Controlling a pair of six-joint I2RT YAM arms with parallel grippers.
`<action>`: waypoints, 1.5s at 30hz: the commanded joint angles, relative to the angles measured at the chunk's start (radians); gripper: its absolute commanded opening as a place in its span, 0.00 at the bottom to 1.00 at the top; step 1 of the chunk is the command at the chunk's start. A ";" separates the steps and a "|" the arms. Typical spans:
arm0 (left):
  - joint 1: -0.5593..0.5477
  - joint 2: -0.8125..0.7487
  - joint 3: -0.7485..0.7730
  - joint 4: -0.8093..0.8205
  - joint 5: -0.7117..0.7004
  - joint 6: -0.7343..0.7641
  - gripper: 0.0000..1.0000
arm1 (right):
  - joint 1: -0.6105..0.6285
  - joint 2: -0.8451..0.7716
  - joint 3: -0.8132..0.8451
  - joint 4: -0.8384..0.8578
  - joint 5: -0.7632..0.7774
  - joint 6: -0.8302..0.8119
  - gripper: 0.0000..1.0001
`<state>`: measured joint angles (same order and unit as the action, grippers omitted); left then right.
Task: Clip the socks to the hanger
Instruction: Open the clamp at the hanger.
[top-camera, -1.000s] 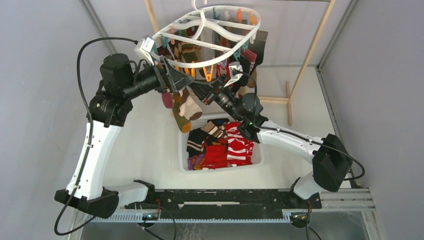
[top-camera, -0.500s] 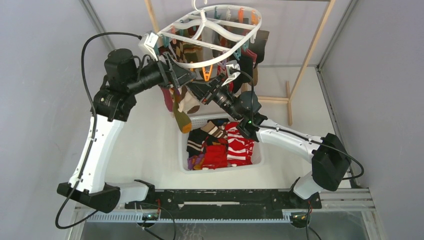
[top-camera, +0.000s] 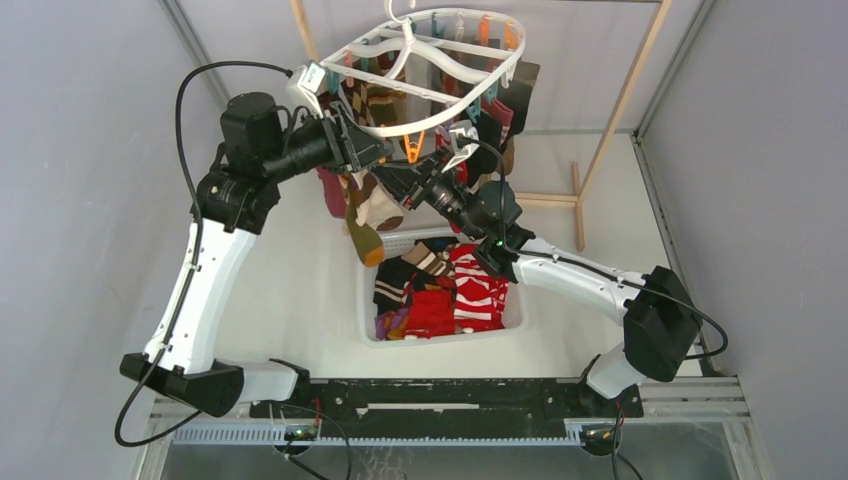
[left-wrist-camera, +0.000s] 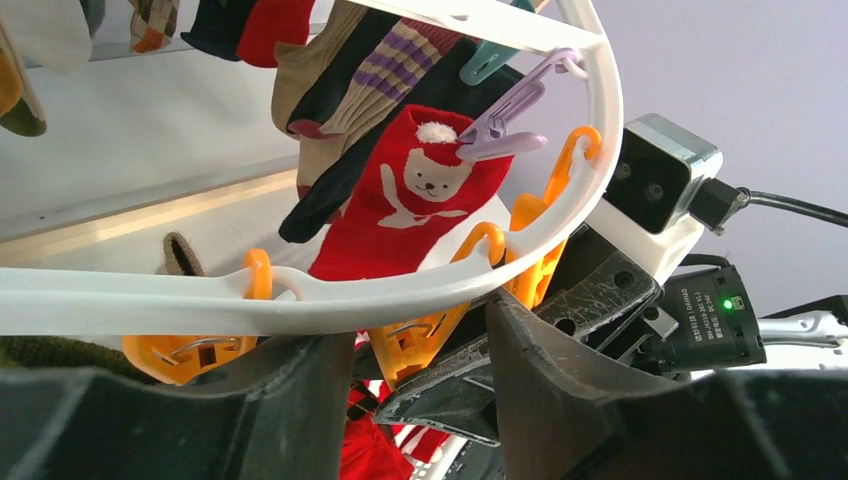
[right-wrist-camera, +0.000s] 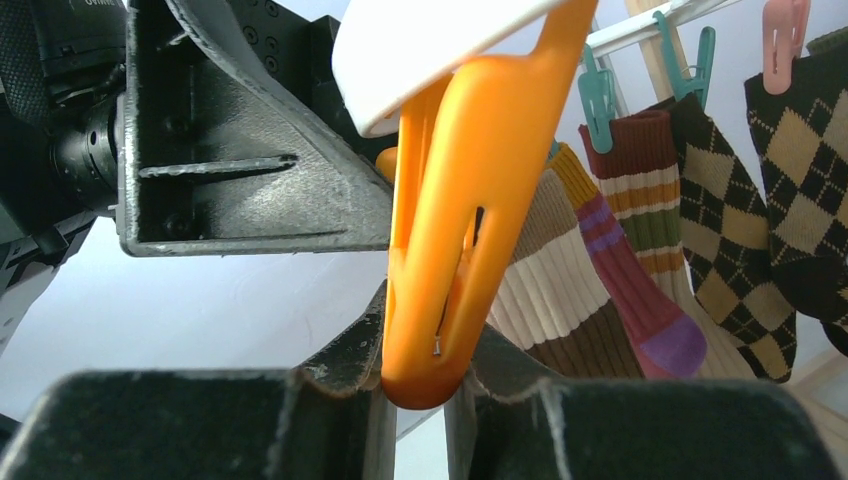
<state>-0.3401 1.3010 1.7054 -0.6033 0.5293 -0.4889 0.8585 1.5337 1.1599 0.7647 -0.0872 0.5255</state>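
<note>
The white hanger (top-camera: 430, 68) hangs at the top with several socks clipped under it. In the left wrist view its rim (left-wrist-camera: 330, 300) crosses just above my jaws. My left gripper (top-camera: 383, 152) (left-wrist-camera: 420, 400) is open; an orange clip (left-wrist-camera: 415, 340) and a finger of the other gripper stand in the gap, untouched by its jaws. Beyond the rim hangs a red bear sock (left-wrist-camera: 400, 205) on a lilac clip. My right gripper (top-camera: 404, 170) (right-wrist-camera: 425, 378) is shut on the lower end of an orange clip (right-wrist-camera: 455, 230) at the rim's front edge. More socks (top-camera: 440, 290) lie in the basket.
A white slotted basket (top-camera: 366, 300) stands on the table under the hanger. A bare wooden frame (top-camera: 625, 95) rises behind and to the right. Striped and argyle socks (right-wrist-camera: 640, 250) hang close to the right of the pinched clip. Grey walls close in on both sides.
My left arm has shifted slightly right at the hanger's front rim, and its jaws have narrowed. The right arm has stayed on the orange clip.
</note>
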 joint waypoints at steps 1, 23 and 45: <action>-0.009 0.004 0.067 0.051 -0.011 0.021 0.49 | -0.001 0.000 0.046 0.007 -0.017 -0.012 0.00; -0.007 -0.054 0.020 0.040 -0.030 0.056 0.01 | 0.026 -0.411 -0.253 -0.477 0.054 -0.010 0.75; -0.007 -0.077 0.009 -0.001 0.006 0.085 0.01 | 0.043 -0.506 -0.396 -1.174 0.168 0.068 0.73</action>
<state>-0.3466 1.2499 1.7100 -0.6090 0.5056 -0.4351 0.9146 1.0359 0.8089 -0.3756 0.0463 0.5674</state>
